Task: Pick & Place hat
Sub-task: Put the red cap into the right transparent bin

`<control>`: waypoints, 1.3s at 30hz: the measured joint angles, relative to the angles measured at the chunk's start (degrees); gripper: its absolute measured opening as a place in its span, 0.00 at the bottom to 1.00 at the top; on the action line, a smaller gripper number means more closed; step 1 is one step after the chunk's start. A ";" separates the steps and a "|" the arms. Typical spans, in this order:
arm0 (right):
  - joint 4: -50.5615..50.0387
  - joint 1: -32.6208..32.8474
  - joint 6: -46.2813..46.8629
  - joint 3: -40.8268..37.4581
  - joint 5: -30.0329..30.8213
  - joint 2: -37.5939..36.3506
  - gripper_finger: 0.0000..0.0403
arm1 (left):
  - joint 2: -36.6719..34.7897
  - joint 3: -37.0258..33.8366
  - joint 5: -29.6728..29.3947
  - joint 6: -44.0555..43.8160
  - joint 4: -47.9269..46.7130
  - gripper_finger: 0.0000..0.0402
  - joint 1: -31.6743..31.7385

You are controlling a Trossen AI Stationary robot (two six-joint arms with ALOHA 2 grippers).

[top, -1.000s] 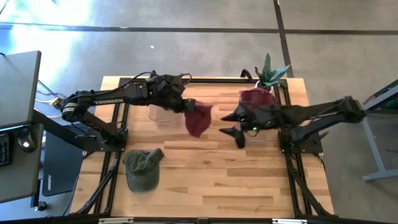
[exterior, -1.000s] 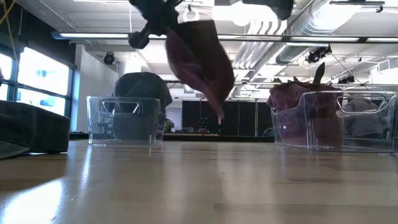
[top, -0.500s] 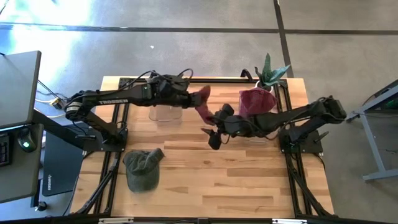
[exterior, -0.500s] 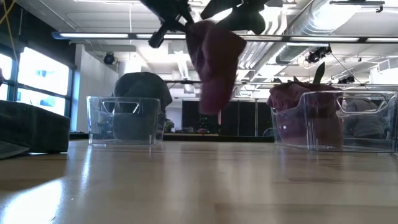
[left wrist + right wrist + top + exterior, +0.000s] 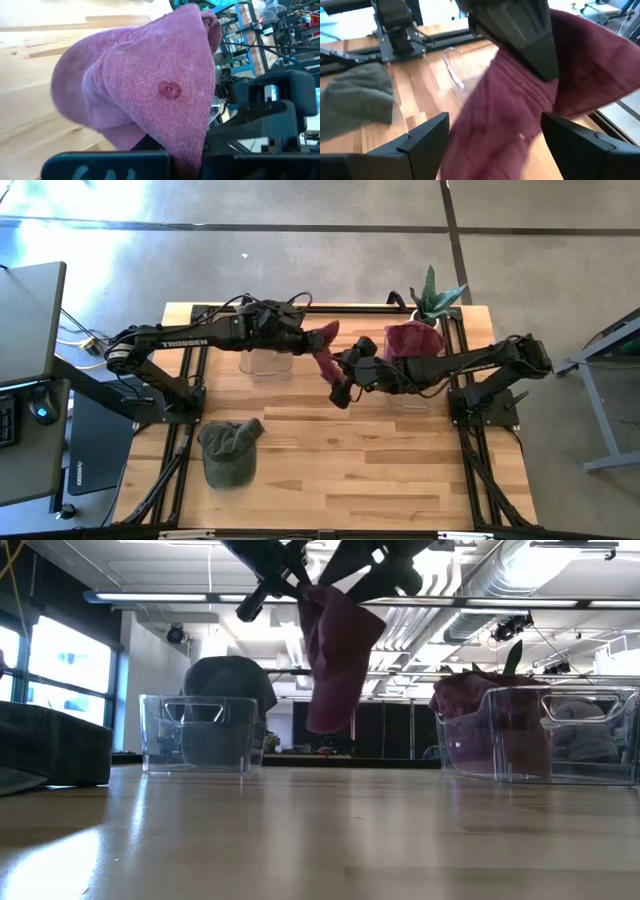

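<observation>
Up in the air over the table (image 5: 330,450), the left gripper (image 5: 308,340) pinches the dark red hat (image 5: 325,352) so it hangs down from its fingers, and the right gripper (image 5: 338,378), fingers spread wide, sits right beside it with the cloth between them.

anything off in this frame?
Nothing damaged or spilled. The maroon hat hangs in mid-air from the shut left claw, with the open right claw straddling it. A green hat lies outside the bins.
</observation>
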 joint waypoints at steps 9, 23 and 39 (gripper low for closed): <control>4.30 0.48 -0.77 -0.04 12.61 6.16 0.71 | 0.00 0.00 -0.22 -0.04 0.58 0.00 0.02; 6.08 0.37 -3.95 -0.04 4.31 7.71 0.03 | 0.00 -0.02 -0.30 2.78 2.37 0.09 -0.02; -20.80 -1.80 2.59 -0.09 -45.79 -15.32 0.02 | -2.40 -0.02 22.72 31.27 10.41 0.38 0.75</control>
